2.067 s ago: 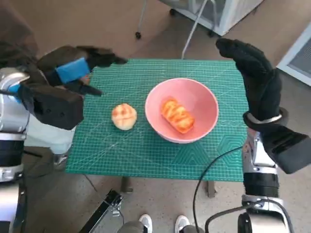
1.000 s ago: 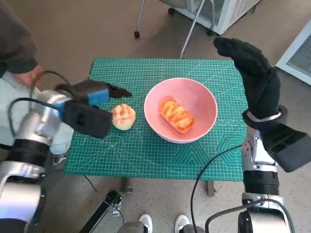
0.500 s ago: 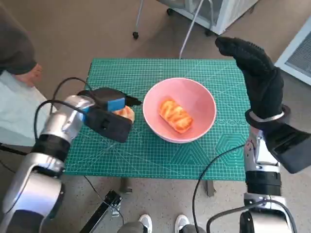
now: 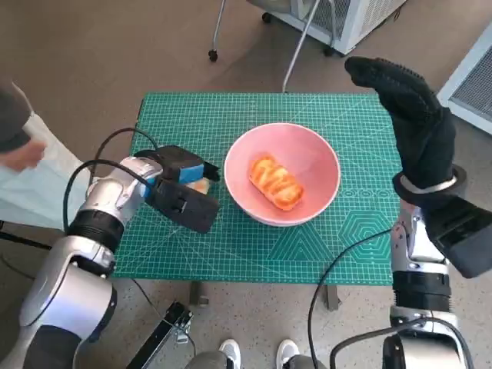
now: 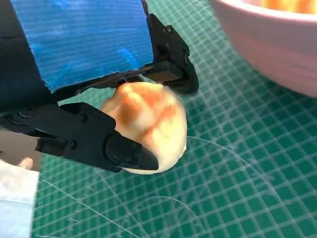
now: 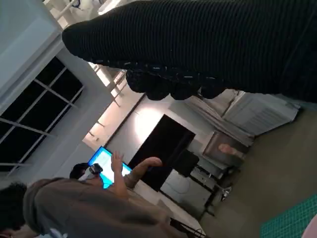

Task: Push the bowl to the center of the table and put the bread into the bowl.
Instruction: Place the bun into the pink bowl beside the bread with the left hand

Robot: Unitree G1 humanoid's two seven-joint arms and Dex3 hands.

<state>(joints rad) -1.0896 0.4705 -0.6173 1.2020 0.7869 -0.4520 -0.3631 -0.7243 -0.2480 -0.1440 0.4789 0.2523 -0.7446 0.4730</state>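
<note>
A pink bowl (image 4: 307, 157) sits near the middle of the green mat (image 4: 231, 115) with an oblong glazed bread (image 4: 274, 183) inside it. Just left of the bowl, my left hand (image 4: 183, 171) lies low over a round bun (image 4: 202, 185), hiding most of it. In the left wrist view the hand (image 5: 84, 54) grips the bun (image 5: 148, 124) on the mat, black fingers (image 5: 171, 59) pressed against both sides, and the bowl's wall (image 5: 277, 54) is close by. My right hand (image 4: 407, 115) hangs raised over the table's right edge, fingers stretched out, holding nothing.
A person's hand and pale clothing (image 4: 23, 154) are at the left edge. Chair legs (image 4: 296, 46) and a white cabinet (image 4: 346, 15) stand behind the table. A black cable (image 4: 330, 265) crosses the mat's front right corner. The right wrist view shows the glove (image 6: 208, 44) and a person (image 6: 74, 208).
My left arm has swung in from the left and come down on the round bun, its fingers now closed around it. The bowl and the right hand have stayed put.
</note>
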